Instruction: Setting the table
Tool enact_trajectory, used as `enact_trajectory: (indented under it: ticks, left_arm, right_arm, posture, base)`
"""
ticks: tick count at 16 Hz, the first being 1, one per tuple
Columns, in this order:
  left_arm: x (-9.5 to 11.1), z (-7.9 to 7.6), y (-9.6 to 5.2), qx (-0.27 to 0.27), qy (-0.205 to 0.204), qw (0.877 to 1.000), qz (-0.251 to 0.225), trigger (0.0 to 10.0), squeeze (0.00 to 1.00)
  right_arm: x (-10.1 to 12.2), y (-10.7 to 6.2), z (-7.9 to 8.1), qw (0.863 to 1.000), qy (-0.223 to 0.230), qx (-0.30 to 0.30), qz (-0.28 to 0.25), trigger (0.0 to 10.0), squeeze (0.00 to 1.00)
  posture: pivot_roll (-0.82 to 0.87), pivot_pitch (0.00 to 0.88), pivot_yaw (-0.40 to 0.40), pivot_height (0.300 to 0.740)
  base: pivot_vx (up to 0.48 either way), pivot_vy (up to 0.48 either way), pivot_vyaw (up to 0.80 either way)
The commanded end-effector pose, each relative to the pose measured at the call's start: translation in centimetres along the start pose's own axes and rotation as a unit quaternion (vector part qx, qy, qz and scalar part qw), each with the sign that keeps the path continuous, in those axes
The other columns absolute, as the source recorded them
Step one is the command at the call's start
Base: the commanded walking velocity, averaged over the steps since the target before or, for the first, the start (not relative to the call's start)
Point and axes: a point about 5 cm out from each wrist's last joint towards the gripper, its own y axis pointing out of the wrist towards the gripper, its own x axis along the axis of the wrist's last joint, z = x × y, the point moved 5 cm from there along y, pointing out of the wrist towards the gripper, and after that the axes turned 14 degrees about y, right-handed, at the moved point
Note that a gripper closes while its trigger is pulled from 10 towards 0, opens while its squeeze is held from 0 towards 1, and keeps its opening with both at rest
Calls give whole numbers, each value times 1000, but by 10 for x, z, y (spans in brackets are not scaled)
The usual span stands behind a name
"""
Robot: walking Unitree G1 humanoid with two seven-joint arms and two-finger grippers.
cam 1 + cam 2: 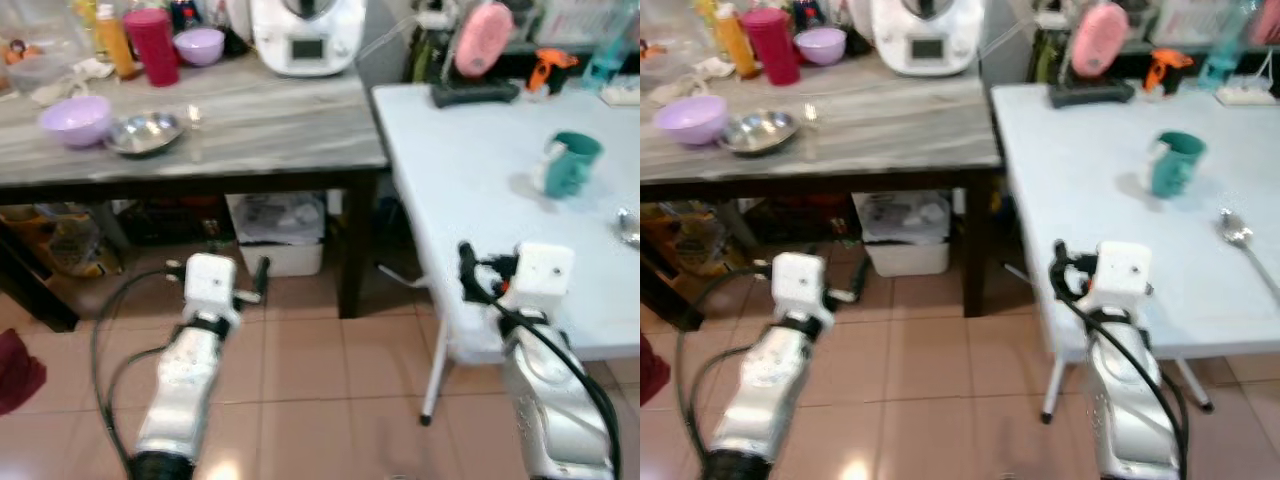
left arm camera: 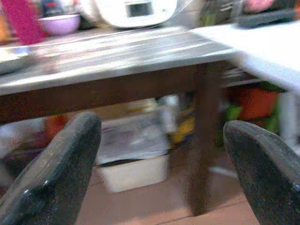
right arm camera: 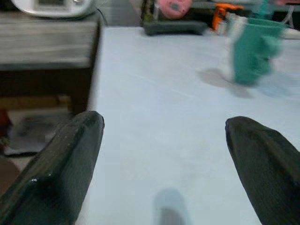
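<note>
While both claws hang wide open and empty, the right gripper (image 3: 164, 164) at the white table's (image 1: 470, 190) near edge and the left gripper (image 2: 159, 159) low before the wooden table (image 1: 260, 125), I'd reach for the steel bowl (image 1: 145, 132) squarely (it looks slippery). A teal cup (image 1: 570, 163) and spoon (image 1: 1238, 238) already sit on white; tiled floor below.

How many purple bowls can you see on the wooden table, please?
2. One purple bowl sits near the table's front left, beside a metal dish. The other purple bowl stands further back, next to the red cup. Clutter at the back could hide more.
</note>
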Motion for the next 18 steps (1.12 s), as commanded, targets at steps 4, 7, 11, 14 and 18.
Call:
enact_trajectory:
  ticks: [4, 7, 11, 14, 18]
  left_arm:
    - [3, 7, 2, 3, 9, 1000, -4, 10000, 0]
    - [3, 5, 2, 0, 8, 1000, -4, 10000, 0]
    - [4, 4, 3, -4, 10, 1000, -6, 10000, 0]
    - [3, 4, 3, -6, 11, 1000, -4, 10000, 0]
    - [2, 1, 1, -10, 13, 1000, -3, 10000, 0]
  right_arm:
    - [6, 1, 9, 1000, -5, 16, -13, 10000, 0]
    - [6, 1, 8, 1000, -3, 12, -13, 10000, 0]
    - [5, 2, 7, 1000, -1, 6, -14, 10000, 0]
    - [6, 3, 8, 1000, 6, 7, -19, 10000, 0]
    - [7, 4, 9, 1000, 6, 7, -21, 10000, 0]
  posture:
    - [-289, 79, 43, 740]
    - [-291, 75, 47, 740]
    - [-287, 75, 51, 740]
    - [-284, 75, 50, 740]
    - [-282, 80, 48, 740]
  base:
    - [0, -410, 325]
    - [0, -399, 394]
    - [0, -392, 0]
    - [0, -389, 0]
    - [0, -366, 0]
